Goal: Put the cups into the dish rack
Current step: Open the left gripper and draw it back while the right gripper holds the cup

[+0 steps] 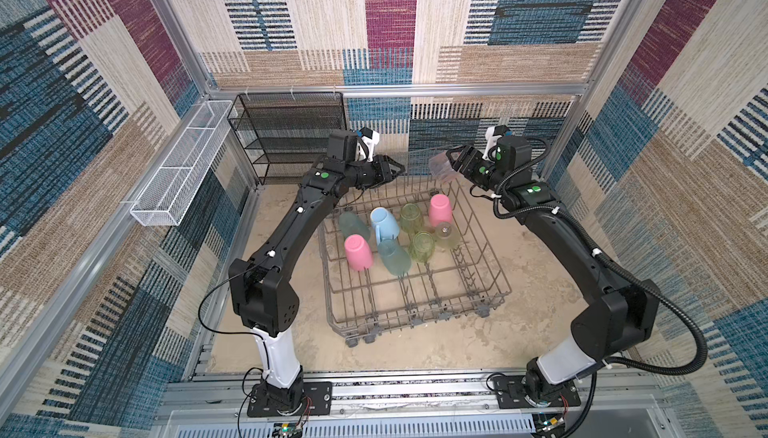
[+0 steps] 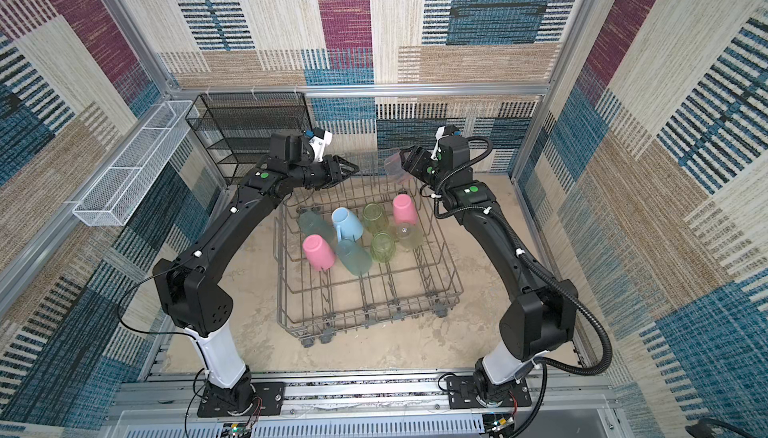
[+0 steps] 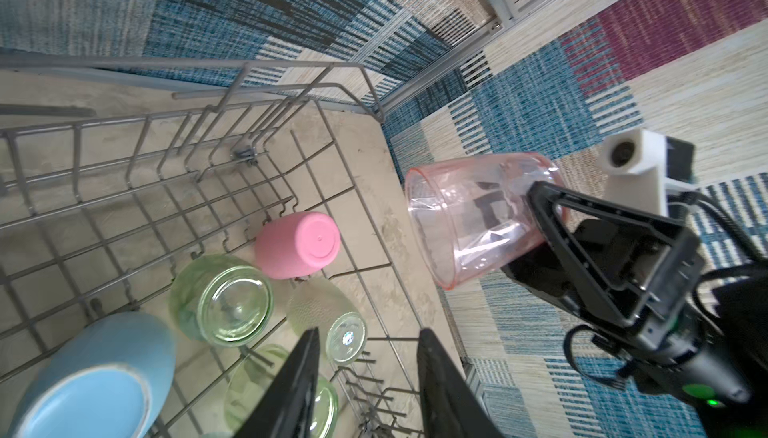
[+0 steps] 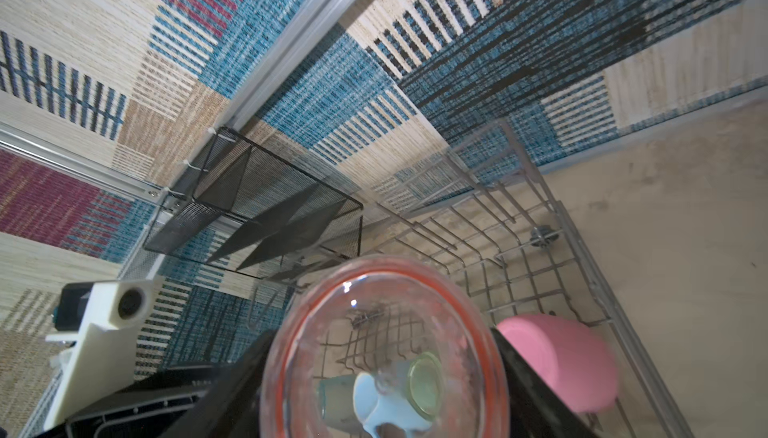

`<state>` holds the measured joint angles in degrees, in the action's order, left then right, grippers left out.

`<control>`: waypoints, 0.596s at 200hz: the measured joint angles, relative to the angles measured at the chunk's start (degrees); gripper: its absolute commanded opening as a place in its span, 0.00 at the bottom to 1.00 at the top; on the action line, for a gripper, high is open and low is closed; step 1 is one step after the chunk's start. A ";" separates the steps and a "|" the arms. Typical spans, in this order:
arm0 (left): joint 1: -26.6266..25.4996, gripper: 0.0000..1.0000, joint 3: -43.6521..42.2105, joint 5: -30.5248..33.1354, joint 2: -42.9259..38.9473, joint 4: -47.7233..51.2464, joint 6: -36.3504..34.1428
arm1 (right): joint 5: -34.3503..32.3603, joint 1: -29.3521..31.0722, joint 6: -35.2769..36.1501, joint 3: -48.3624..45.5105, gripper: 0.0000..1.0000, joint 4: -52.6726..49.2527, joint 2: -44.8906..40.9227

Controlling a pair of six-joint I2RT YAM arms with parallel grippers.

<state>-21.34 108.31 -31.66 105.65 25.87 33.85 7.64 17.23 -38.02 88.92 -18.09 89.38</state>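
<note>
Closest to the right wrist lens is the clear cup [image 4: 382,332], tinted pink-orange. The right gripper [image 1: 457,160] clamps it across its sides near the base. It lies sideways in the grip, mouth pointing away from the wrist. Facing it, the left gripper [image 3: 370,334] hangs with its jaws partly apart and nothing between them.

Below the right gripper, stretching from it back toward the robot's bases, sits the rack [image 1: 415,311]. The clear cup hangs roughly over the rack's far right corner, well above the wires and touching none. Just beneath the gripper, a little to its near side, a pink cup [image 1: 440,209] rests tilted, base up, on the tines. Seven others, the mug [image 1: 384,221] among them, fill the stretch from there toward the left gripper's side.

This looks like the last carry, with eight loaded and the ninth in the air. The next move calls for rolling the wrist until the mouth faces down, then lowering onto free tines. The spots right under the gripper are taken. The open half of the rack, farther toward the bases, looks the safer place to set it down.
</note>
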 measured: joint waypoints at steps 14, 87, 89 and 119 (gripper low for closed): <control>0.00 0.45 -0.94 1.86 -0.98 1.68 -1.64 | -1.99 0.44 2.36 -2.27 0.56 -1.20 -2.49; -1.33 0.71 -2.36 9.99 -4.98 8.70 -7.93 | -11.19 4.55 9.99 -10.40 0.56 -8.61 -13.57; -1.33 0.72 -2.36 10.12 -5.11 8.90 -8.13 | -11.34 4.61 10.10 -10.60 0.56 -8.81 -13.81; -2.47 0.86 -3.28 13.33 -7.89 10.71 -10.32 | -14.23 6.14 11.67 -13.66 0.56 -11.76 -16.68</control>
<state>-23.81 105.03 -18.33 97.76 36.58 23.53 -6.59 23.38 -26.35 75.26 -29.85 72.71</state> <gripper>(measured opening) 0.829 0.737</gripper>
